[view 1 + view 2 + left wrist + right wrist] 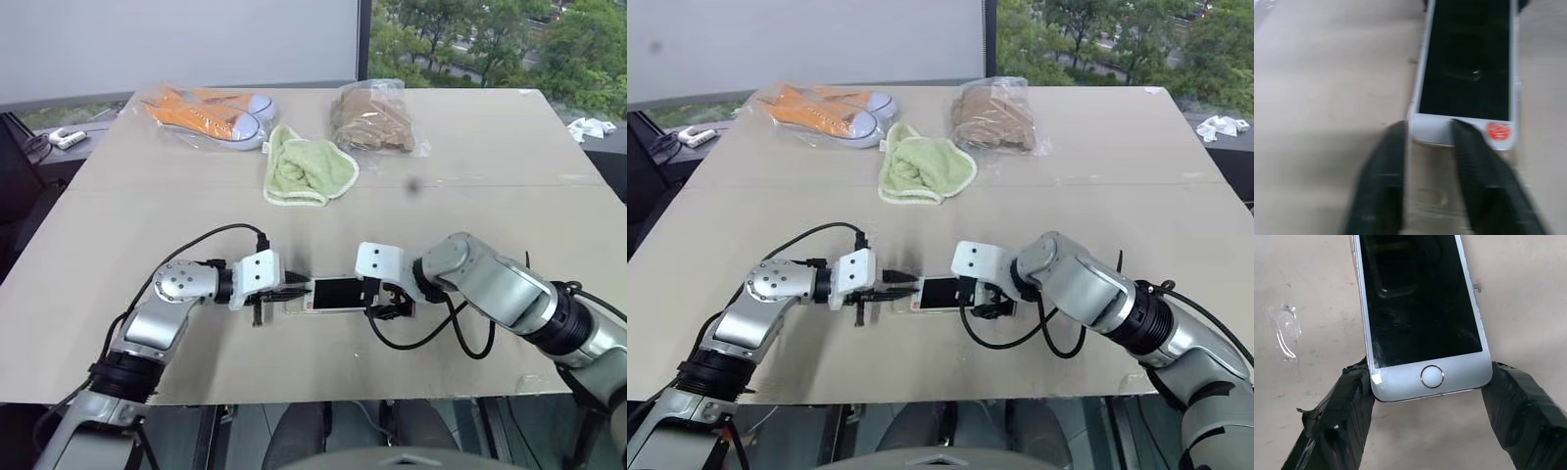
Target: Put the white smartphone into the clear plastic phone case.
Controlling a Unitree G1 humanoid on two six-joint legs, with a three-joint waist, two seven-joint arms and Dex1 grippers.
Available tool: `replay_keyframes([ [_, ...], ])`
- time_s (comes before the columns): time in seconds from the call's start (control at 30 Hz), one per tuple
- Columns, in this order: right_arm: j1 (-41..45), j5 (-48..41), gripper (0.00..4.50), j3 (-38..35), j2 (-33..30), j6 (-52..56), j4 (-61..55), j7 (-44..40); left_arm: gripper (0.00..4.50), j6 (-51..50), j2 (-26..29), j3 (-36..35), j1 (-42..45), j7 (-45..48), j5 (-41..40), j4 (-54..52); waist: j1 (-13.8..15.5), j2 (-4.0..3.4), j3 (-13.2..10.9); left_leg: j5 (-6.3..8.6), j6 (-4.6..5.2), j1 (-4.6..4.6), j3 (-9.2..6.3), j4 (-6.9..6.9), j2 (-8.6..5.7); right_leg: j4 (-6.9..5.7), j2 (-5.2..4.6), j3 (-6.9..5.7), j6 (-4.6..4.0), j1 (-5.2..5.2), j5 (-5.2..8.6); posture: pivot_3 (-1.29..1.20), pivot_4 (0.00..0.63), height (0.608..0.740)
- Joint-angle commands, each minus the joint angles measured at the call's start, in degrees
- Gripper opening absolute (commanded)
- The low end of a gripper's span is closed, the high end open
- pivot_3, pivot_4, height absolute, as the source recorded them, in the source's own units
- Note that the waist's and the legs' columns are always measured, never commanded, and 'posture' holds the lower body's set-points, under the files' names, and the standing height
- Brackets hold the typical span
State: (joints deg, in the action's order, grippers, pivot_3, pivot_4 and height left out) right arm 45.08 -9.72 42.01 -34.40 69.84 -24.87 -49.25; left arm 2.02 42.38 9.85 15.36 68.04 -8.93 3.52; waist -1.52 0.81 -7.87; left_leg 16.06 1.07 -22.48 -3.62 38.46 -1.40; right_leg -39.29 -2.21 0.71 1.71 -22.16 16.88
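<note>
Two grippers meet near table [118, 323] front edge, phone [338, 293] lying flat between them. Right gripper [1427, 382] clamps phone's home-button end across its width, likely steadying it for insertion. Left gripper [1427, 147], fingers parted astride case [1427, 198] edge, apparently holds shell against phone's opposite end.

The phone [1418, 303] runs off the top edge; the clear case [1432, 196], lower centre, is blurred.
</note>
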Motion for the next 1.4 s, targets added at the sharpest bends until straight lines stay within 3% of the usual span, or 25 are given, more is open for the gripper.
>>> replay_keyframes([
  [0.03, 1.3, -1.3, 2.93, -0.3, 0.7, -0.7, -2.3, -0.4, 0.08, -2.2, -0.3, 2.1, -0.9, -0.4, 2.2, 1.5, 0.2, 0.0, 0.0, 0.0, 0.0, 0.0, -0.01, 0.0, 0.0, 0.0, 0.0, -0.01, 0.0, 0.01, 0.0, 0.0, 0.15, 0.74],
  [0.63, 1.1, -2.3, 2.93, -0.2, 0.9, -2.1, -1.2, -2.4, 0.08, -7.9, -1.1, 5.9, 0.5, -1.2, 5.9, -0.6, 0.8, -0.21, 0.0, 0.04, 0.07, 0.53, -0.04, -0.13, 0.0, 0.29, 0.01, -0.05, 0.01, 0.61, 0.0, 0.0, 0.15, 0.74],
  [0.67, 0.9, -2.5, 3.98, -0.4, 1.0, -2.4, -1.1, -2.6, 0.0, -8.1, -1.0, 5.8, 0.4, -1.2, 5.9, -0.9, 0.8, -0.21, 0.0, 0.04, 0.07, 0.53, -0.04, -0.13, 0.0, 0.29, 0.01, -0.05, 0.01, 0.61, 0.0, 0.0, 0.15, 0.74],
  [0.7, 0.8, -2.6, 4.39, -0.5, 1.0, -2.5, -1.2, -2.8, 0.0, -8.3, -0.9, 5.7, 0.2, -1.1, 5.8, -1.2, 0.8, -0.22, 0.0, 0.04, 0.07, 0.53, -0.04, -0.13, 0.0, 0.3, 0.01, -0.05, 0.01, 0.61, 0.0, 0.0, 0.15, 0.74],
  [0.73, 0.7, -2.7, 4.46, -0.5, 1.0, -2.7, -1.4, -2.7, 0.0, -8.4, -0.8, 5.6, 0.1, -1.2, 5.9, -1.4, 0.8, -0.22, 0.0, 0.04, 0.06, 0.53, -0.05, -0.15, 0.0, 0.29, 0.02, -0.06, 0.01, 0.61, 0.0, 0.0, 0.15, 0.74],
  [1.23, 0.8, -3.8, 4.46, -6.3, -2.5, -2.1, -2.5, 0.6, 0.0, -10.6, -0.1, 4.9, -0.7, -1.2, 5.1, -3.4, 0.8, -0.26, 0.0, 0.05, 0.07, 0.5, -0.1, -0.2, 0.0, 0.39, -0.02, -0.1, 0.0, 0.61, 0.01, 0.0, 0.15, 0.74],
  [1.4, 1.3, -3.6, 4.46, -6.8, -0.9, -4.4, -1.5, 1.9, 0.0, -11.4, 0.4, 4.1, -1.3, -1.6, 5.1, -3.8, 0.8, -0.28, 0.0, 0.05, 0.07, 0.5, -0.09, -0.24, 0.01, 0.43, -0.03, -0.08, 0.0, 0.6, 0.01, 0.0, 0.15, 0.74],
])
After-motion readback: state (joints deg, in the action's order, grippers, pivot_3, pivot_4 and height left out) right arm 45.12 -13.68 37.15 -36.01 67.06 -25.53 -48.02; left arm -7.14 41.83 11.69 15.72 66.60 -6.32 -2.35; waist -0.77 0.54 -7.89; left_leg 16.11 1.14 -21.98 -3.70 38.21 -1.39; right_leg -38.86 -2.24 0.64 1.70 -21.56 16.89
